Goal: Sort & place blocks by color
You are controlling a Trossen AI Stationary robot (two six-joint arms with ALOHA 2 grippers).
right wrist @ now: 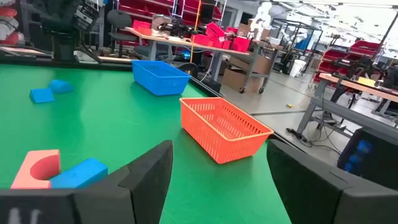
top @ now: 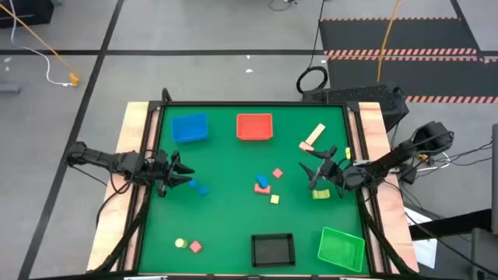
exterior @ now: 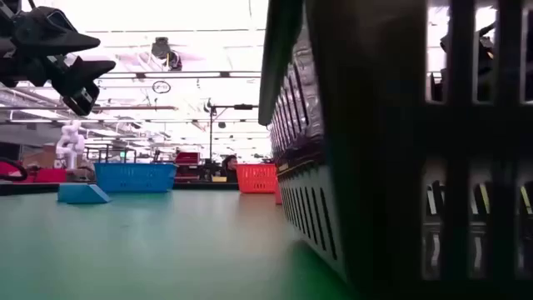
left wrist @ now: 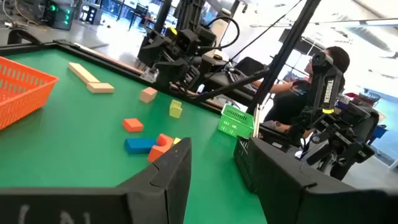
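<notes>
The blocks (top: 263,184) were small, matte cubes and short bars in pink, blue, yellow and tan. On the green desk (top: 226,210), at least ten could be counted: two blue near the blue tray (top: 189,128), a mixed cluster below the red tray (top: 254,126), two tan bars right of it, two near the black tray (top: 272,249). Four mesh-walled trays were present, one being green (top: 341,247). The left gripper (top: 184,177) and the right gripper (top: 313,169) were spread and held nothing.

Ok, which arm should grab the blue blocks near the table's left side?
Left, probably. The left gripper hovers open right beside the two blue blocks, and the blue tray is on its side. The right gripper sits across the table.
</notes>
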